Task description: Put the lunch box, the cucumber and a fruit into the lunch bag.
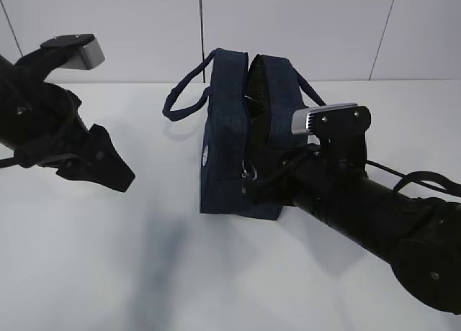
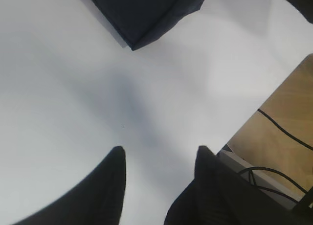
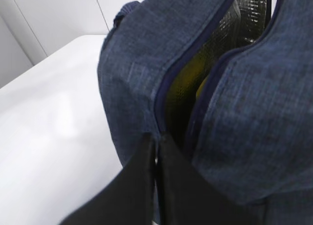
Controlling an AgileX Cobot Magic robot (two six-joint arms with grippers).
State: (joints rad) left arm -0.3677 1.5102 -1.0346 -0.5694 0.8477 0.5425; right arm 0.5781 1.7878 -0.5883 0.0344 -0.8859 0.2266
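Observation:
The dark navy lunch bag (image 1: 223, 155) stands upright at the table's middle, its top zipper partly open on silver lining. In the right wrist view (image 3: 129, 63) something yellow (image 3: 188, 80), apparently the fruit, shows inside through the gap. The lunch box and cucumber are hidden. My right gripper (image 1: 251, 189) is at the bag's near end. Its jaws (image 3: 157, 139) are pressed together on the metal zipper pull (image 1: 248, 170), which glints between them. My left gripper (image 1: 121, 177) hangs open and empty over bare table left of the bag (image 2: 159, 154). A bag corner (image 2: 142, 14) shows ahead of it.
The bag's two loop handles (image 1: 184, 93) stick out to the back left and right. The table's edge (image 2: 254, 112) runs close to my left gripper's right finger, with wooden floor and cables (image 2: 283, 132) beyond it. A white wall stands behind the table.

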